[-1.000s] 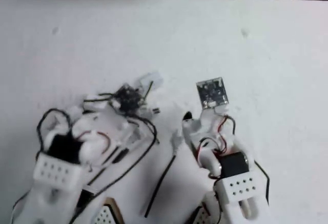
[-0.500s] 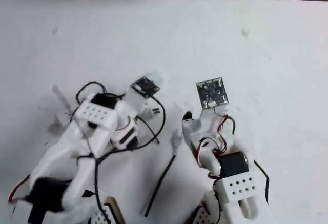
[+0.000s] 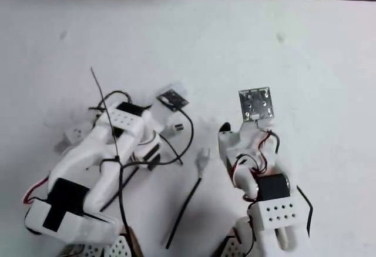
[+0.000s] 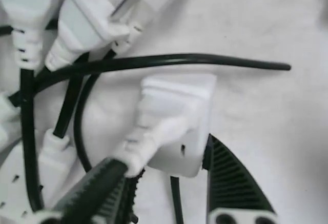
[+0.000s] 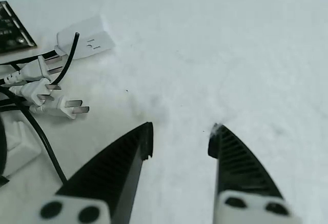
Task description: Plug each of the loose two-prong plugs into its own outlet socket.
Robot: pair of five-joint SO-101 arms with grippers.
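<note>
My left gripper [image 4: 166, 155] is open, with one jaw on each side of a white outlet block [image 4: 179, 116]. A white plug [image 4: 154, 131] lies into this block, its tail under one finger [image 4: 97, 193]. Two loose two-prong plugs [image 4: 92, 14] lie just beyond, and a black cable [image 4: 179, 60] crosses between. From the right wrist I see my right gripper [image 5: 179, 131] open over bare table, with loose plugs [image 5: 51, 88] and another outlet block [image 5: 87, 39] off to one side. From above, one plug [image 3: 202, 158] lies between the arms and another [image 3: 176, 129] lies by the left arm [image 3: 117, 133].
A black cable [image 3: 182, 210] trails from the middle plug toward the table's near edge. A thin cable end [image 3: 97, 86] sticks up by the left arm. The right arm [image 3: 258, 174] stands at the near right. The table's far half [image 3: 235, 39] is bare white surface.
The left arm unfolded from its tucked pose and stretched out over the tangle of plugs and blocks. The right arm shifted slightly rightward. The middle plug is still uncovered.
</note>
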